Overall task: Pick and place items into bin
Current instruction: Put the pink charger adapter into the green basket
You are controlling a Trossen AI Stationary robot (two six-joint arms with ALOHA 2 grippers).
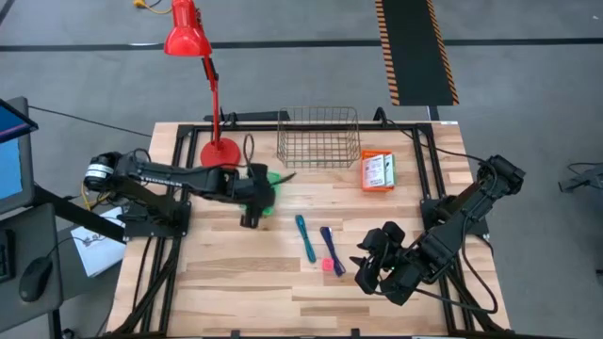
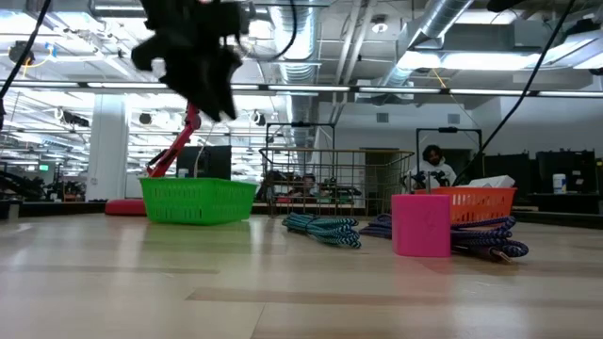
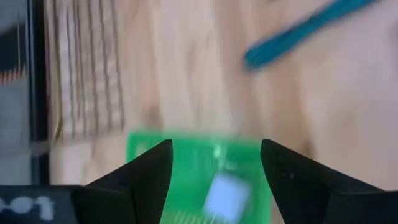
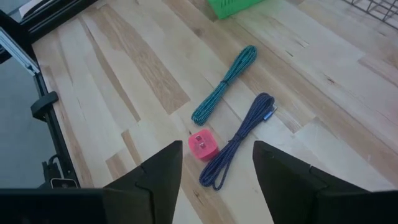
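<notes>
The small green bin (image 1: 271, 181) stands left of centre, and my left gripper (image 3: 214, 146) hovers open above it. A light-blue piece (image 3: 221, 194) lies inside the bin (image 3: 186, 155). The teal bundled cord, the dark-blue bundled cord and the pink-red piece (image 1: 328, 266) lie flat on the table near the centre. White printed card packs (image 1: 377, 170) lie in an orange tray near the far right. My right gripper (image 4: 217, 149) is open, above the table's near right part, and faces the two cords (image 4: 227, 81) and the pink-red piece (image 4: 203, 145).
A wire basket (image 1: 318, 137) stands at the far edge, and a red desk lamp (image 1: 219, 146) has its base left of it, close to my left arm. Bare wood shows along the near edge and between the green bin and the cords.
</notes>
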